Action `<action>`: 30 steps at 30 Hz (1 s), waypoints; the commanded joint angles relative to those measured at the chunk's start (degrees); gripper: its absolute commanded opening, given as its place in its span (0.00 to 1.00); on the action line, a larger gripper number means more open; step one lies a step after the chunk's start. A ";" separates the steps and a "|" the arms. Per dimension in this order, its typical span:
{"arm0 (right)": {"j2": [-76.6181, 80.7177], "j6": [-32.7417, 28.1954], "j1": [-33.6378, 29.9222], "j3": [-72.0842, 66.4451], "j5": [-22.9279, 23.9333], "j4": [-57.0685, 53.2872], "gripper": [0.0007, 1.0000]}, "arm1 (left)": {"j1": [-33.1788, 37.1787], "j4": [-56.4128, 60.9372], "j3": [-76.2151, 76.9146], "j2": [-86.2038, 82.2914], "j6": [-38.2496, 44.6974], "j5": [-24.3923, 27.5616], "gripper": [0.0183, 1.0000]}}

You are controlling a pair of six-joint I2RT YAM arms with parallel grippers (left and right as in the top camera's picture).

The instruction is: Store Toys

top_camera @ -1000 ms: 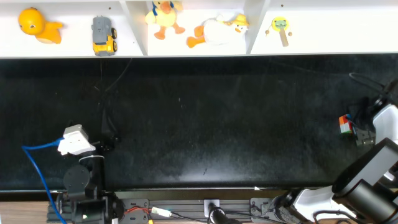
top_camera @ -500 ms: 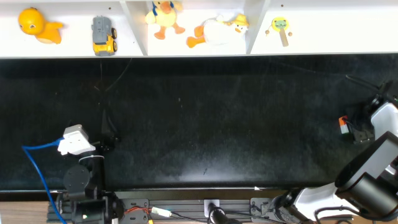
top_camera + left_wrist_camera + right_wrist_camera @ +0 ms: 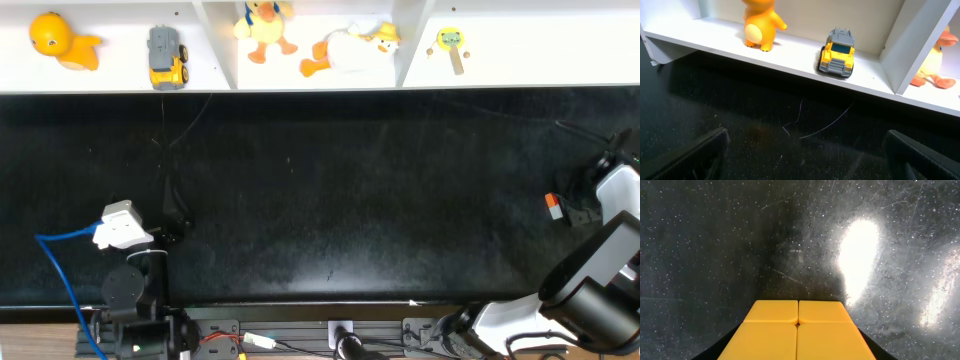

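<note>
Gripping yellow-faced cube, 4 tiles showing: right jaws | left jaws: spread apart

Across twelve o'clock runs the white shelf — orange duck, toy truck, yellow plush duck, white plush duck, rattle. At three o'clock the right gripper meets a small cube.

White shelf holds toy ducks and truck; black table adjoins.
</note>
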 commanded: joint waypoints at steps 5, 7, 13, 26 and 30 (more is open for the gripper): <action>-0.44 -3.63 0.15 7.10 -3.37 -6.78 0.34 | 0.48 -0.11 -0.07 -0.50 -1.05 -0.50 1.00; -1.25 -7.26 0.57 12.72 -4.07 -10.82 0.16 | 0.48 -0.11 -0.07 -0.50 -1.05 -0.50 1.00; -3.98 -19.69 3.54 29.14 -3.63 -20.22 0.05 | 0.48 -0.11 -0.07 -0.50 -1.05 -0.48 1.00; -26.43 -36.96 10.40 13.44 -9.20 -1.77 0.05 | 0.48 -0.11 -0.07 -0.50 -1.05 -0.48 1.00; -25.81 -46.31 10.01 -2.89 -9.73 21.53 0.05 | 0.48 -0.11 -0.07 -0.50 -1.05 -0.48 1.00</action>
